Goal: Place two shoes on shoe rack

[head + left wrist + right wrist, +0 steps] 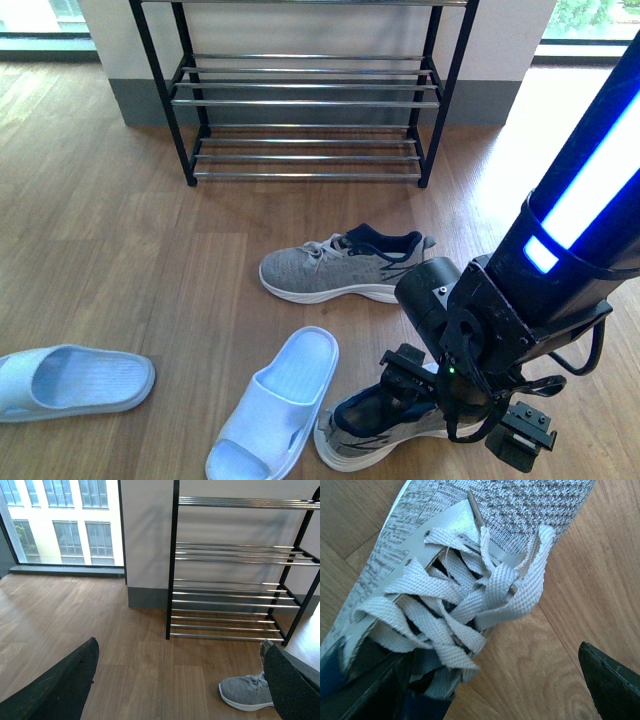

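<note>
The right gripper's fingers (612, 685) stand wide apart. One dark finger sits at the navy-lined collar of the near sneaker (520, 510), while the other hangs over bare wooden floor (580, 580) just beside the shoe, so the tangled pale laces lie in the gap between them. Nothing is clamped, and whether the first finger actually touches the collar cannot be told. In the front view the right gripper (465, 410) is low over this sneaker (375, 435) at the near right of the scene, at the end of a black arm that slants in from the right. The left gripper (180, 649) is also spread wide, with only floor and the scene beyond between its two dark fingers (55, 685) — it holds nothing. Just left of the near sneaker, a pale blue slide (280, 400) lies at an angle, and a second slide (70, 380) rests well apart at the near left. The other grey sneaker (335, 270) sits on its white sole farther off, toe to the left, in the middle of the floor; its toe also shows in the left wrist view (245, 692). Beyond it the shoe rack (305, 102) stands against the far wall — black frame, chrome bars, its visible tiers bare (225, 602).
</note>
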Controlling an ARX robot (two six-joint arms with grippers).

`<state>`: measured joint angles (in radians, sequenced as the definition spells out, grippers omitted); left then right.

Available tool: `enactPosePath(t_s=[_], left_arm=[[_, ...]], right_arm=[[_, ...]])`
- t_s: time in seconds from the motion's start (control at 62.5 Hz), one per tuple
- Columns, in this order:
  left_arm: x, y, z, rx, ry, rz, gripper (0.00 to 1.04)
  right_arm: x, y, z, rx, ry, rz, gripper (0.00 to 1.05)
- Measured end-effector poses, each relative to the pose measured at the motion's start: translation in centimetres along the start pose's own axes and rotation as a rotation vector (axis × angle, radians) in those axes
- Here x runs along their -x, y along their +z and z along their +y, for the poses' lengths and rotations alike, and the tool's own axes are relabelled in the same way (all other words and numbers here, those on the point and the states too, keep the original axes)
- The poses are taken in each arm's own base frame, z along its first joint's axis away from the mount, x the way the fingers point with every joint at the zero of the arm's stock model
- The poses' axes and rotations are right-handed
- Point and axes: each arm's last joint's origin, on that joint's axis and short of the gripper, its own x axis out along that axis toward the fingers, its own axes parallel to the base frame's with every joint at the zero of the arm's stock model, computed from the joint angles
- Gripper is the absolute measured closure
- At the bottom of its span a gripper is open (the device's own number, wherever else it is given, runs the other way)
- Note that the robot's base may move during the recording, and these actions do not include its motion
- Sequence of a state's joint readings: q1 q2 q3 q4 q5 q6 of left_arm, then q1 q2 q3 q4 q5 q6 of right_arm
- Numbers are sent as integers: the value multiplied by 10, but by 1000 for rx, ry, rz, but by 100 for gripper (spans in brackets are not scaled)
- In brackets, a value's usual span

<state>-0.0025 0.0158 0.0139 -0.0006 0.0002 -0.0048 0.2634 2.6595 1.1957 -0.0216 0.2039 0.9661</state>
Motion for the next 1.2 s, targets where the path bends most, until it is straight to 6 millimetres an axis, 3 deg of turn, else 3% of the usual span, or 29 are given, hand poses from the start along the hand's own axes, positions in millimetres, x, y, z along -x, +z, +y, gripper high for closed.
enactPosePath(t_s=[0.384,0.576,0.704,0.928,1.088,1.2], left_arm=[[0,0,0,0,0,0,9],[0,0,0,0,0,0,9],[0,0,0,0,0,0,9],[0,0,0,0,0,0,9],[0,0,0,0,0,0,9],[0,0,0,0,0,0,9]], right_arm=[[-35,1,7,-10,71,124,11],[-35,1,10,-5,82,113,40],[-35,2,13,-6,97,106,69],[-30,2,9,-13,105,87,102],[-17,11,3,-3,139,46,103],[6,22,-8,38,189,-24,103]])
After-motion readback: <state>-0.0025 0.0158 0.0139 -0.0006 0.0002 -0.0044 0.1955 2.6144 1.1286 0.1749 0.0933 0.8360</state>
